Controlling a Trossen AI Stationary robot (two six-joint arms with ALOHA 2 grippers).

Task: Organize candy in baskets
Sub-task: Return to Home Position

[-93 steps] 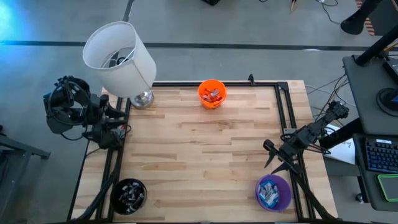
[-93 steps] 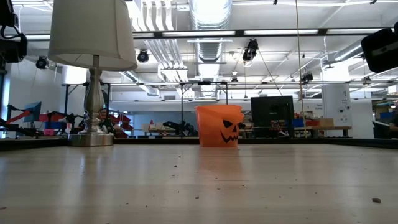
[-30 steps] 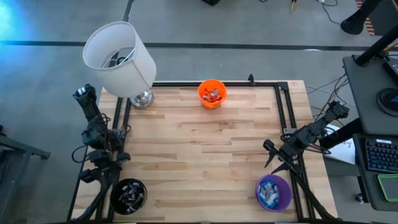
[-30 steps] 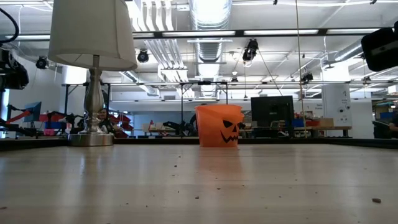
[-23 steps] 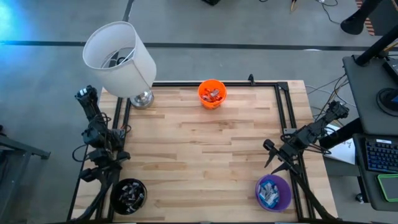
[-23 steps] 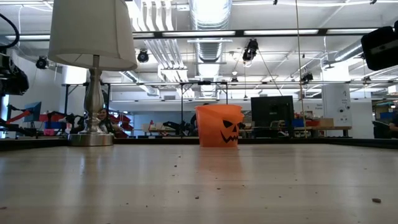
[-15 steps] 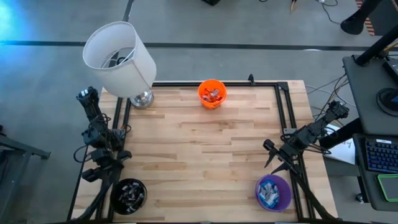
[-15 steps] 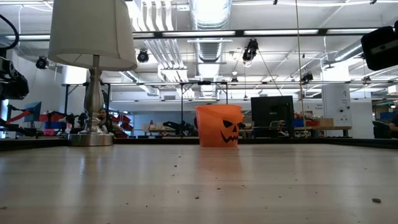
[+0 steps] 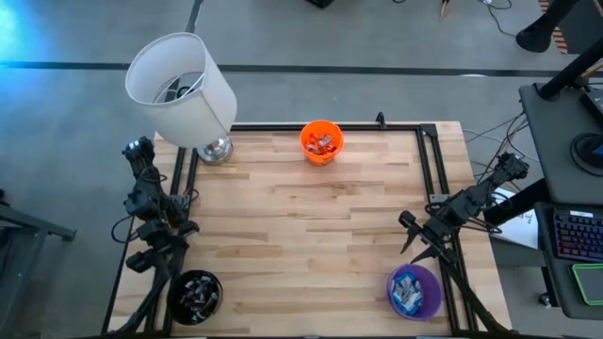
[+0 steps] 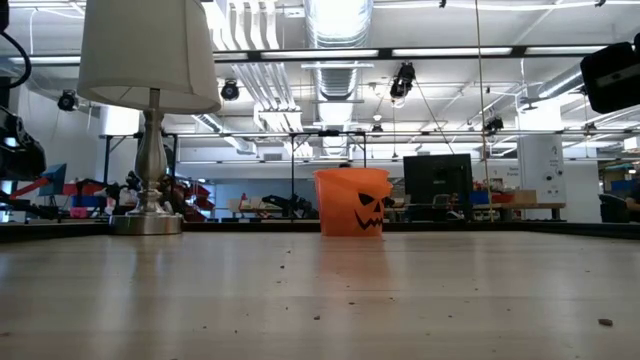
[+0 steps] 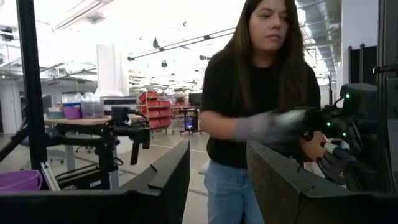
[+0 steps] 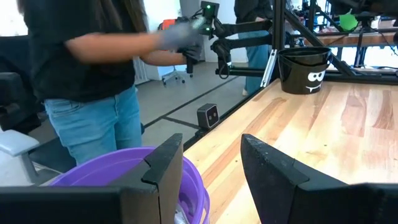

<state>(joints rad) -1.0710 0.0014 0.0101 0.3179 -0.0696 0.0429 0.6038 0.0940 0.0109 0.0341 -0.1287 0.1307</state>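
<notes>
- The bench [image 9: 311, 235] is a pale wooden top set in a dark frame, seen whole in the high view.
- The orange-red bucket [image 9: 320, 160] stands upright at the middle of the upper edge in the high view. It holds candy [image 9: 323, 141], and the low view shows a black pumpkin face on its wall.
- The black bucket [image 9: 218, 299] stands at the lower left corner with more candy inside. The right wrist view shows a white face printed on its wall.
- The purple bucket [image 9: 436, 294] stands at the lower right corner and holds candy in light wrappers.
- The three buckets stand well apart from one another.
- The left hand [image 9: 162, 247] hangs over the left edge of the bench, between the lamp [image 9: 200, 105] and the black bucket and nearer the bucket. Its fingers are spread with nothing between them.
- The right hand [image 9: 413, 239] hangs over the right edge of the bench, just beside the purple bucket. Its fingers are parted and empty, and the purple rim lies just beyond them in the right wrist view.
- The lamp has a white shade, and its silver base rests on the upper left corner of the bench.
- A person [image 11: 249, 106] in a dark top and blue jeans stands beyond the bench, with one hand blurred.
</notes>
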